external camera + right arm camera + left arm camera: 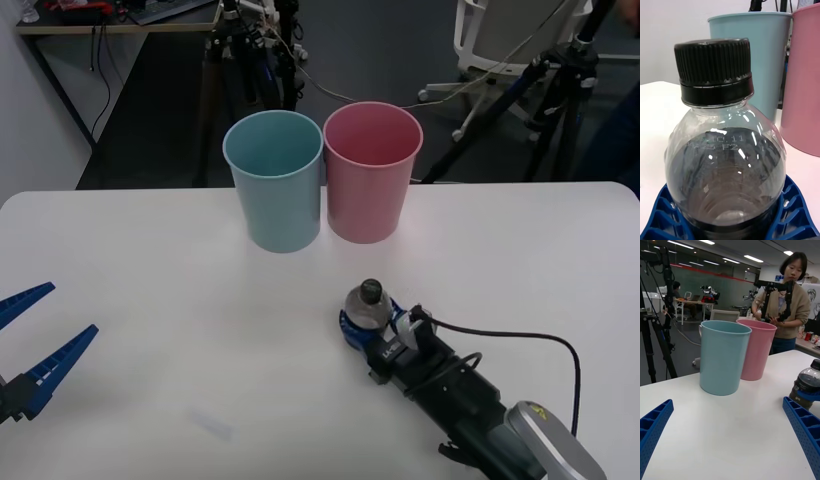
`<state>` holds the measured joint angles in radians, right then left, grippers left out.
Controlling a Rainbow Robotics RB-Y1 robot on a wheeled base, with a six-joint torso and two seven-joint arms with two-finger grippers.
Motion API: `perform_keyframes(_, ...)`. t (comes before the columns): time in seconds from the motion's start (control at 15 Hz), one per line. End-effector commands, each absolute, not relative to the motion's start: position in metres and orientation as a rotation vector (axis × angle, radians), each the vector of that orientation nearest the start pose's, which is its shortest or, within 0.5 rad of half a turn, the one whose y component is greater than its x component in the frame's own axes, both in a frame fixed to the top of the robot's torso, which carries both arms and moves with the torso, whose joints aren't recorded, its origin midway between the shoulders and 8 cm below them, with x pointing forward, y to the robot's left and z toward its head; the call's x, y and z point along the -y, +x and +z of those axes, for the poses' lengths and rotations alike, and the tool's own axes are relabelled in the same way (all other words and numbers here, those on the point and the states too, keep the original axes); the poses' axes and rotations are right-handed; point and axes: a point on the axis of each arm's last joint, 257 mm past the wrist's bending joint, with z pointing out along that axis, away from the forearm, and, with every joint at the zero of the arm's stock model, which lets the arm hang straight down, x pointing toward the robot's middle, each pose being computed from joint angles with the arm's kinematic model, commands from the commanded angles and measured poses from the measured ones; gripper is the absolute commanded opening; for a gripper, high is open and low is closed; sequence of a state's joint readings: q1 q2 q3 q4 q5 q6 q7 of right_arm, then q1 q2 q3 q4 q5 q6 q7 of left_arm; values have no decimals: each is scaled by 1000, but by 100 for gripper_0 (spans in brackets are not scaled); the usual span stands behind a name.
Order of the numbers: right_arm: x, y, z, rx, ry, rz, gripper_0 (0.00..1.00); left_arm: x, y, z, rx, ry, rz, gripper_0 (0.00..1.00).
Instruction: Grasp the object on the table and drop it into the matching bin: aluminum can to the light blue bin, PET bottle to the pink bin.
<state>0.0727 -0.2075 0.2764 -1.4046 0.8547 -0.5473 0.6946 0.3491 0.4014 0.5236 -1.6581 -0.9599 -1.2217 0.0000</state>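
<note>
The PET bottle point(366, 303), clear with a dark cap and dark contents, stands upright on the white table point(150, 260), right of centre and in front of the bins. My right gripper point(367, 326) is shut on its lower body; in the right wrist view the blue fingers point(795, 213) hug both sides of the bottle point(726, 150). The light blue bin point(275, 185) and the pink bin point(371, 175) stand side by side at the table's back, the pink one nearer the bottle. My left gripper point(42, 333) hovers open and empty at the table's front left.
Behind the table's far edge are black tripod legs point(545, 110), a white chair base point(470, 95) and cables on a dark floor. A black cable point(540, 345) loops over the right arm. Bare tabletop lies between the left gripper and the bottle.
</note>
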Motion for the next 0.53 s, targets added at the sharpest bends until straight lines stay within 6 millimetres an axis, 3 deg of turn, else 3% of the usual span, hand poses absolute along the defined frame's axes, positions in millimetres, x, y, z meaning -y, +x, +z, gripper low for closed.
perform_keyframes(0.07, 81, 428, -283, -1451, -597, 453, 0, -330, 342, -169, -1441, 465, -567, 100)
perform_keyframes(0.53, 133, 402, -250, -1434, -571, 475, 0, -330, 342, -169, -1441, 465, -567, 100)
